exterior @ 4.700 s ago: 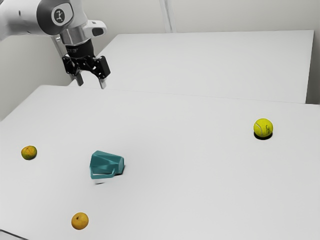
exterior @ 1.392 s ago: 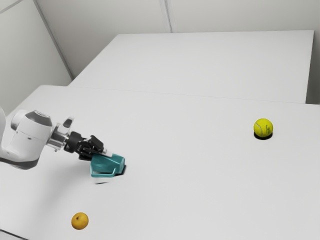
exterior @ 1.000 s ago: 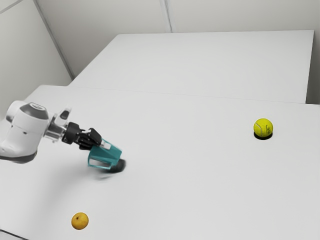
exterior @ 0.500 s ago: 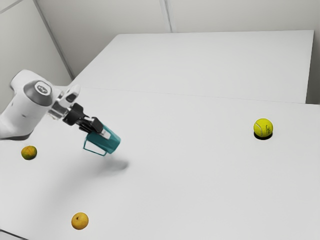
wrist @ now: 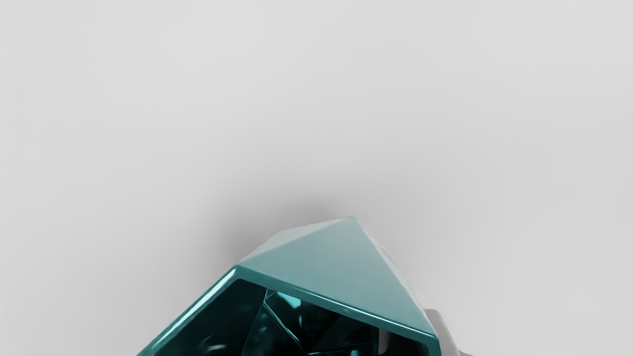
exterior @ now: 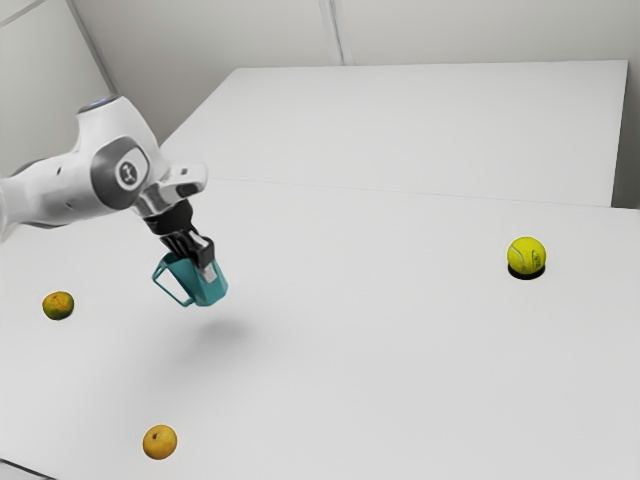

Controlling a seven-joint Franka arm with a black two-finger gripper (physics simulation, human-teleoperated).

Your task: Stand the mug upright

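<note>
Mug (exterior: 208, 290) in the air above the white tabletop (exterior: 400, 350), grasped by the pincer (exterior: 206, 269), which is closed on its wall near the rim: one finger (wrist: 437, 324) lies against the outside, the other reaches into the mouth. The mug is tilted, its open end up toward the hand and its base slanting down toward the exterior view's right. Its handle (exterior: 188, 303) juts out toward the exterior view's left, and a soft shadow (exterior: 215, 335) falls on the tabletop beneath it.

Around it lie three round things, all apart from both mug and pincer. A mottled green and orange fruit (exterior: 58, 305) rests off to the exterior view's left, on the handle's side. A yellow-orange fruit (exterior: 160, 442) sits nearer the exterior camera, below the mug in that view. A tennis ball (exterior: 527, 256) is well apart, far over toward the exterior view's right, with a dark shadow under it. None of the three lies under the mug.

What stands in the way is mostly the mug itself: in the wrist view its near wall and rim cover much of the inner finger. Behind the tabletop is another broad white surface (exterior: 400, 120).
</note>
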